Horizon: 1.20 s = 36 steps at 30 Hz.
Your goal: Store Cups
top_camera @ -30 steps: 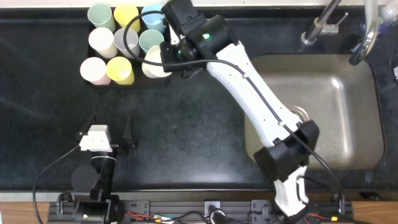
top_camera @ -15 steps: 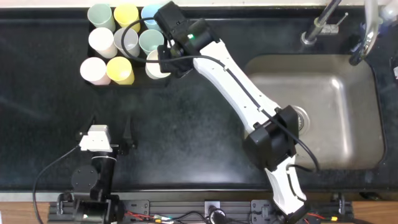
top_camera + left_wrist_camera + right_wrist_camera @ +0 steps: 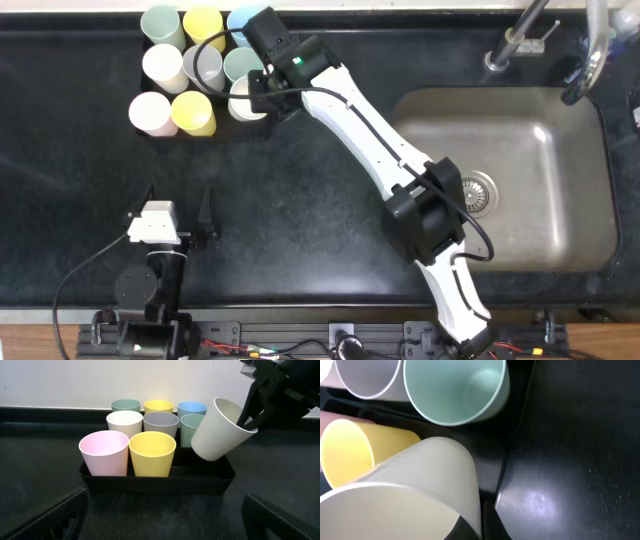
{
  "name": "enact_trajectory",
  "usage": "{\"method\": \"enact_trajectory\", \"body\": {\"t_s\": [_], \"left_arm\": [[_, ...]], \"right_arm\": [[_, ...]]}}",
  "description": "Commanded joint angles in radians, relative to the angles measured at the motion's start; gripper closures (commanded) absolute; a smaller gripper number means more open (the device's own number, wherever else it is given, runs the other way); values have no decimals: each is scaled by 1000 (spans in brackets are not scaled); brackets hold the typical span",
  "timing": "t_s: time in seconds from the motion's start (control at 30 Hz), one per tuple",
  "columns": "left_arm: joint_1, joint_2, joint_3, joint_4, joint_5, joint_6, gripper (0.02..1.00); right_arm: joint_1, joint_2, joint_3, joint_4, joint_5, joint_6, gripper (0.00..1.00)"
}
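A black tray (image 3: 160,482) sits on the dark worktop (image 3: 300,220), near the wall. Eight cups stand up in it. A pink cup (image 3: 104,452) and a yellow cup (image 3: 152,452) are in the front row. Behind them are a white cup (image 3: 125,422), a grey cup (image 3: 161,424) and a green cup (image 3: 452,390). Three more stand at the back.

The right arm (image 3: 360,125) reaches across to the tray. The right jaws are clamped on the rim of a cream cup (image 3: 217,432). This cup is tilted, with its bottom over the tray's front corner, just beside the yellow cup. I cannot tell if it touches the tray.

The left arm (image 3: 155,225) is well apart from the tray. The left jaws are wide apart.
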Motion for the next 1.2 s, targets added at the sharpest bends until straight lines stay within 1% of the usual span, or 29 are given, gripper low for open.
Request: {"method": "enact_trajectory", "body": {"t_s": [0.03, 0.17, 0.37, 0.83, 1.2], "left_arm": [[-3, -10, -1, -4, 10, 11, 18], [-3, -10, -1, -4, 10, 11, 20], [-3, -10, -1, -4, 10, 11, 18], [-3, -10, -1, -4, 10, 11, 18], [-3, -10, -1, -4, 10, 11, 18]], "right_arm": [[11, 25, 31, 15, 5, 24, 961], [16, 33, 31, 15, 6, 30, 958], [18, 33, 31, 14, 31, 34, 958], [18, 61, 31, 31, 31, 45, 958], [18, 66, 31, 2, 31, 45, 958]]}}
